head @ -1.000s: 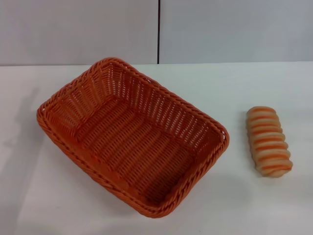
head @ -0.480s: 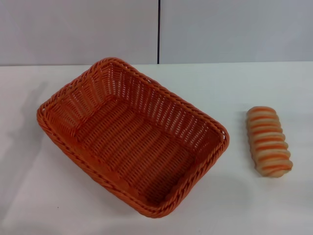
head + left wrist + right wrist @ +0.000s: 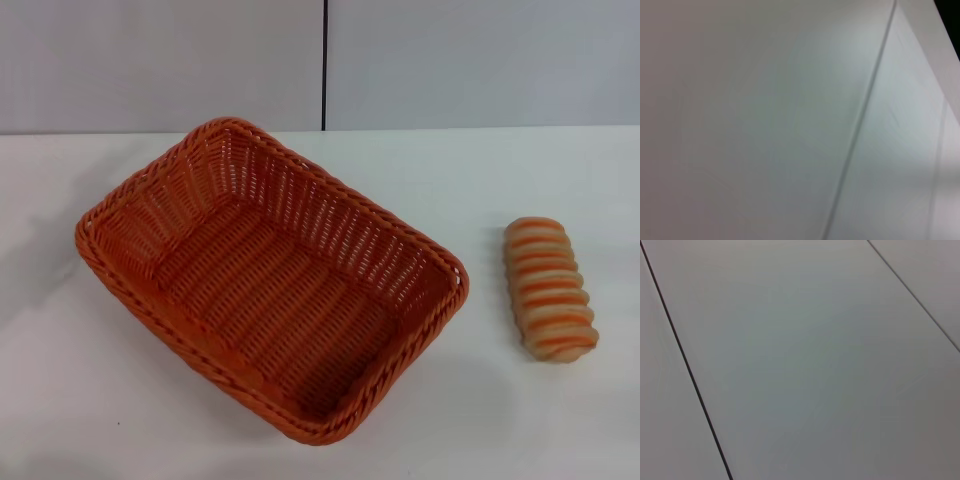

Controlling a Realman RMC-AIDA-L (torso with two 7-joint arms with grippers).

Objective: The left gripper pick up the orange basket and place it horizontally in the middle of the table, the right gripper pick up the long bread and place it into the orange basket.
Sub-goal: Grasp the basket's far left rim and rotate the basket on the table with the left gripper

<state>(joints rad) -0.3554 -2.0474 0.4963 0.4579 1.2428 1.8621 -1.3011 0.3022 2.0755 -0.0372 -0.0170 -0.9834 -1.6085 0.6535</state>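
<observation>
In the head view, the orange basket point(image 3: 270, 280) is seen lying diagonally on the table point(image 3: 480, 400), nothing inside; the long bread point(image 3: 549, 289) lies at 3 o'clock, apart. Only pale panels with seams are shown in both wrist views; neither gripper's state can be told.

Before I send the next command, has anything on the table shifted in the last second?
Nothing visibly changed. The orange basket sits empty and skewed on the table, and the long bread lies apart on its right. Neither gripper is in view.
</observation>
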